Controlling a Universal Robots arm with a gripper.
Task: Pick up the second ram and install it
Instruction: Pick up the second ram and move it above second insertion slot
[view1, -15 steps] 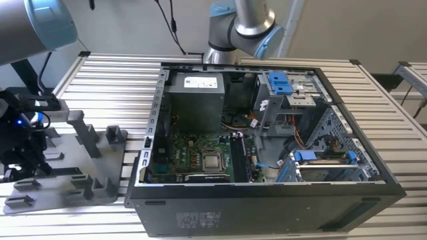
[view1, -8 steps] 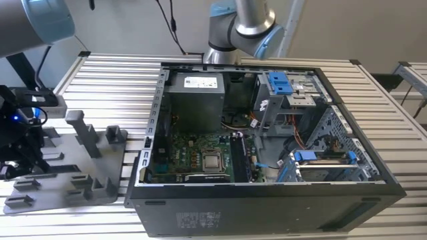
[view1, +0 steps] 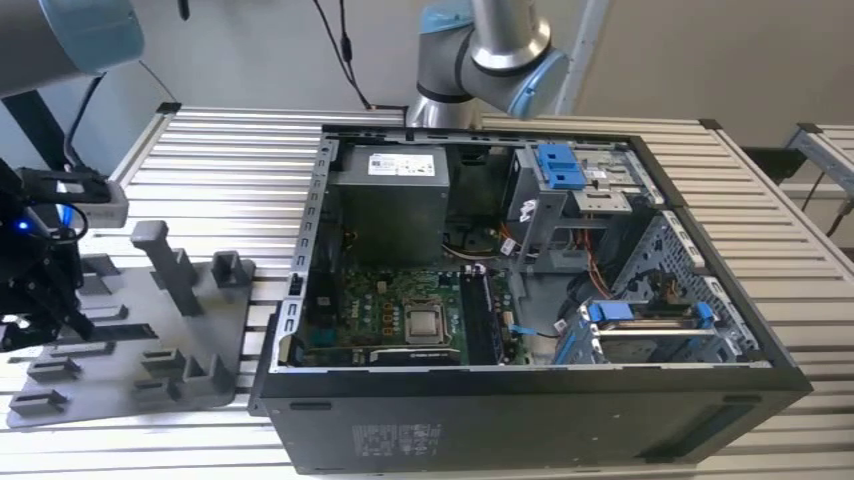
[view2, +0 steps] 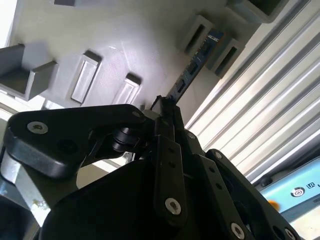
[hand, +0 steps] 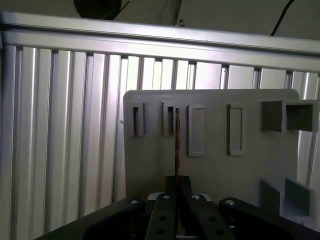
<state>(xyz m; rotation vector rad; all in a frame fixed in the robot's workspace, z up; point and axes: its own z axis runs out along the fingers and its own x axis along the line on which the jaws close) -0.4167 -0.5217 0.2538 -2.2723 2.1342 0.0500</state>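
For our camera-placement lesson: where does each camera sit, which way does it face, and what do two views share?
Exterior view: off the arm, raised, looking down on the open computer case and holder tray; the arm shows.
First wrist view: behind the gripper, facing the tray; its fingers grip the second ram edge-on.
Second wrist view: beside the gripper, looking obliquely along the ram.
Both wrist views share gripper, ram, tray.

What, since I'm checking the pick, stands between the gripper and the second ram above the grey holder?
Nothing visible. In both wrist views the gripper sits right at the near end of the second ram, which is held in the closed fingers above the grey holder.
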